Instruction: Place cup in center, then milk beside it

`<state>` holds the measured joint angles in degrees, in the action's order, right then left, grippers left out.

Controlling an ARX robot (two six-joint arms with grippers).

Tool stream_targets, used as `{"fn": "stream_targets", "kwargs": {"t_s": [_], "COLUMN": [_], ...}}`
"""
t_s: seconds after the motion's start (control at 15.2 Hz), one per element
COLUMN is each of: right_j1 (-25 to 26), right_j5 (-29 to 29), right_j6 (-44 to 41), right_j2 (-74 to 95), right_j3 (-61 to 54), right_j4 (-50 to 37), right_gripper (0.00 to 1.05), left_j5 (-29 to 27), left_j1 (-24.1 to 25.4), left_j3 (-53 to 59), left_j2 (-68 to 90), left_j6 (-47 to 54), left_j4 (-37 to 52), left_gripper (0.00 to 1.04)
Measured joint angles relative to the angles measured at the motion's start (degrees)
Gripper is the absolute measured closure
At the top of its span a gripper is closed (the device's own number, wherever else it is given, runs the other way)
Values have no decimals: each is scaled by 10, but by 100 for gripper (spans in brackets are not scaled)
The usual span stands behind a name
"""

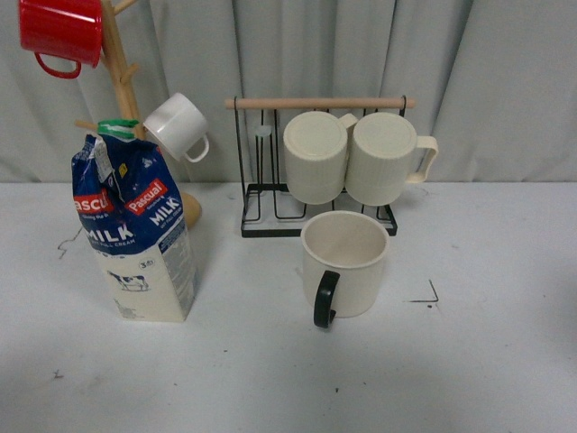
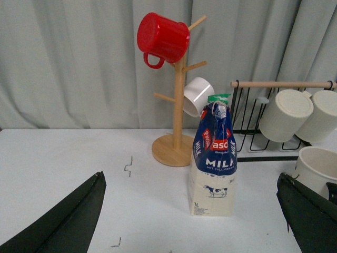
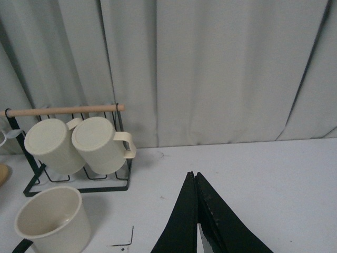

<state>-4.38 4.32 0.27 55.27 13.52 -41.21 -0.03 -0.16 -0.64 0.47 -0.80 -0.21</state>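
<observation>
The left gripper (image 2: 190, 176) holds its fingers wide; the tall blue-and-cream milk carton (image 2: 213, 158) stands beyond them, untouched. The right gripper (image 3: 193, 176) is pressed together and empty, well apart from the wide cream-white, black-handled mug (image 1: 347, 266) on the white table (image 1: 270, 379).

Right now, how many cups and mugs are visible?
5: red mug and small white cup on the wooden tree, two ribbed mugs on the rack, black-handled cup on the table; none apparently hidden.
</observation>
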Motion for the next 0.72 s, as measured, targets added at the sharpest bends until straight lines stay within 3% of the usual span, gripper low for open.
{"fn": "stream_targets", "kwargs": {"t_s": [0.2,0.72], "right_j1": [48,47], "right_j5": [-37,-41], "right_j6": [-1,-1], "right_j2": [-67,-229], "right_j3": [-47,-116], "right_j4": [18,98], "right_gripper": [103,103], "left_j5": [0,0], "left_j1": [0,0], "left_j3": [0,0], "left_j2": [0,0], "left_j6": [0,0], "left_j4": [0,0], "left_gripper": [7,7]}}
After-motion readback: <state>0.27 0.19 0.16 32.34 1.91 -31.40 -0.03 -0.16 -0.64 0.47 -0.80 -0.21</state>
